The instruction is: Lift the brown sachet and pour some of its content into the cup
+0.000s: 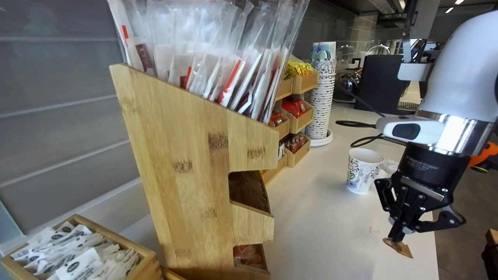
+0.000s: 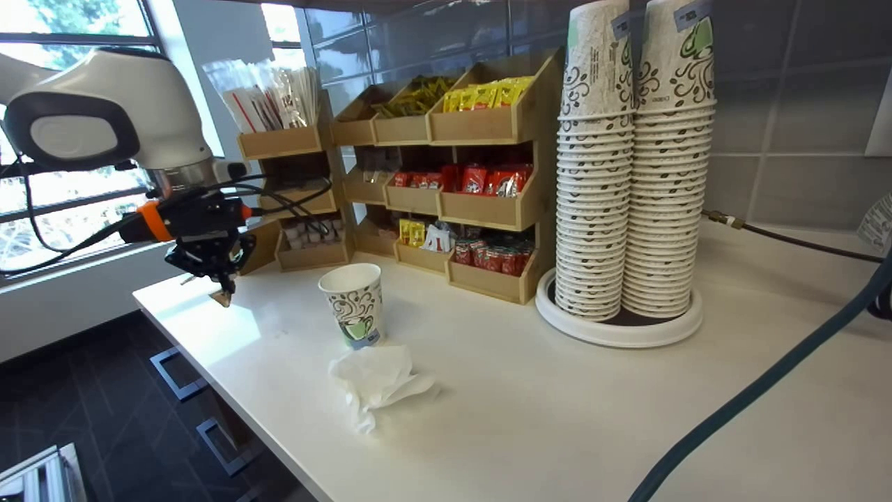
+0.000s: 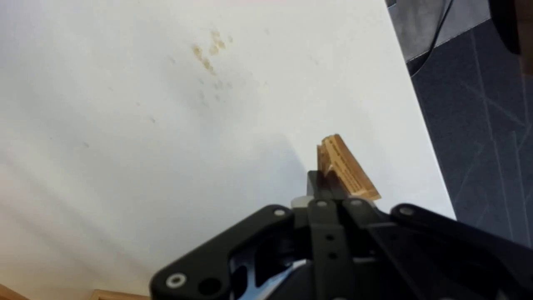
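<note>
A small brown sachet (image 3: 349, 166) is pinched between my fingertips, bent so that its printed side flares to the right in the wrist view. My gripper (image 3: 327, 177) is shut on it; part of the packet is hidden by the fingers. In both exterior views the sachet (image 1: 400, 248) juts below the fingertips, over the counter close to its edge. The cup (image 1: 362, 171), white paper with dark swirls and a green motif, stands upright on the counter, apart from the gripper (image 2: 226, 284). In an exterior view the cup (image 2: 355, 307) shows its open mouth; its inside bottom is hidden.
A crumpled white napkin (image 2: 380, 380) lies beside the cup. Wooden organizers (image 1: 194, 175) with packets and wrapped utensils line the wall. Tall stacks of paper cups (image 2: 596, 209) stand on a round white tray (image 2: 620, 338). The counter's edge (image 3: 429, 129) drops to a dark floor.
</note>
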You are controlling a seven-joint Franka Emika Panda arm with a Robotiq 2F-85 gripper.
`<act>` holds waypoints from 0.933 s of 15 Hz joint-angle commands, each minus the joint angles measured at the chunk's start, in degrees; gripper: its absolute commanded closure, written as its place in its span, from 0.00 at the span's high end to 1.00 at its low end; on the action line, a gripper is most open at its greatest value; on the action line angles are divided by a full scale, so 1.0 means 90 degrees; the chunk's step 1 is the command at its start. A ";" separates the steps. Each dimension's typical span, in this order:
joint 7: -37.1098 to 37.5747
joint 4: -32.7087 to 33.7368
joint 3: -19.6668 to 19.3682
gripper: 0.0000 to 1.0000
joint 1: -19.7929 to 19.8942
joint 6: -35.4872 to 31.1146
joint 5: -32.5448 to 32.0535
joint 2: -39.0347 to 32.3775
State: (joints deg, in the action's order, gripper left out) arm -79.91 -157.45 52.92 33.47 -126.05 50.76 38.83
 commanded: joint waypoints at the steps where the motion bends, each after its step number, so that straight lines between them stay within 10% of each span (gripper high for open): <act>1: 0.0902 0.0031 -0.0547 0.00 -0.0614 -0.1322 -0.1542 -0.1310; 6: 0.2143 0.0148 -0.2453 0.00 -0.2328 -0.2033 -0.3577 -0.2624; 11: 0.2258 0.0348 -0.4218 0.00 -0.3984 -0.2089 -0.3928 -0.3186; 14: 0.2298 0.0477 -0.4630 0.34 -0.4436 -0.1982 -0.3962 -0.3317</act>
State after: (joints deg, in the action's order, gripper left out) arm -61.13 -155.04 14.93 -2.48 -144.22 17.29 10.92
